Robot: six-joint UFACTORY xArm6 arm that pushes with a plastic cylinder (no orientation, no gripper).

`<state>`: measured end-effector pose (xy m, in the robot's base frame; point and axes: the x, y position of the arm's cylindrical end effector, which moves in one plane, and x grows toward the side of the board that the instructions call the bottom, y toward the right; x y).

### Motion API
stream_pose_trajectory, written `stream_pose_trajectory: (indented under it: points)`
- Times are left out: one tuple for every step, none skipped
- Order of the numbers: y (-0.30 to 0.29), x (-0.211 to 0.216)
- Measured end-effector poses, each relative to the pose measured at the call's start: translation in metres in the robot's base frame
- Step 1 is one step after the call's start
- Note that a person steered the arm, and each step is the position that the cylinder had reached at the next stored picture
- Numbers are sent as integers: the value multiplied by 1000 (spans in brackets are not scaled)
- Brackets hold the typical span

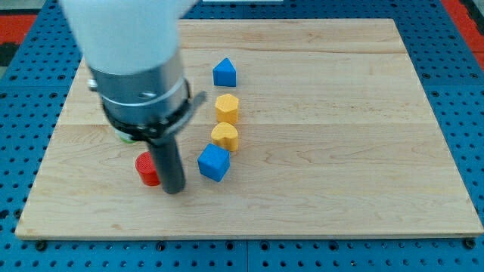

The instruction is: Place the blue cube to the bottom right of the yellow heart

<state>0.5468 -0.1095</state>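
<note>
My tip (174,190) rested on the wooden worktop (340,151), near the view's bottom left part of it. The arm carried no gripper at all, only the dark rod, so nothing could open, close or hold.

The blue cube (213,162) lay just to the view's right of my tip and a little toward the view's top, with a small gap between them. The cube was turned, so one corner pointed to the view's bottom. Its upper corner was touching, or almost touching, the yellow heart (224,137), which stood directly above it, slightly to the right. So the cube was below the heart, more at its bottom left than at its bottom right.

In my judgement, the coming move depended on this: my tip was on the left side of the cube, so a push toward the view's right would carry the cube to the wanted place.

A red cylinder (146,168) stood touching the rod on its left side. A yellow hexagon block (227,108) and a blue triangular block (224,72) stood higher in the same column. No container was on the worktop.
</note>
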Motion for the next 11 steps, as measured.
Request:
stream_pose_trajectory:
  points:
    - [-23,-2]
    - [-10,-14]
    - [26,-28]
    - [65,-29]
    - [71,-25]
    - [72,20]
    - [142,12]
    - [183,-13]
    - [181,-23]
    - [150,-23]
    - [130,-20]
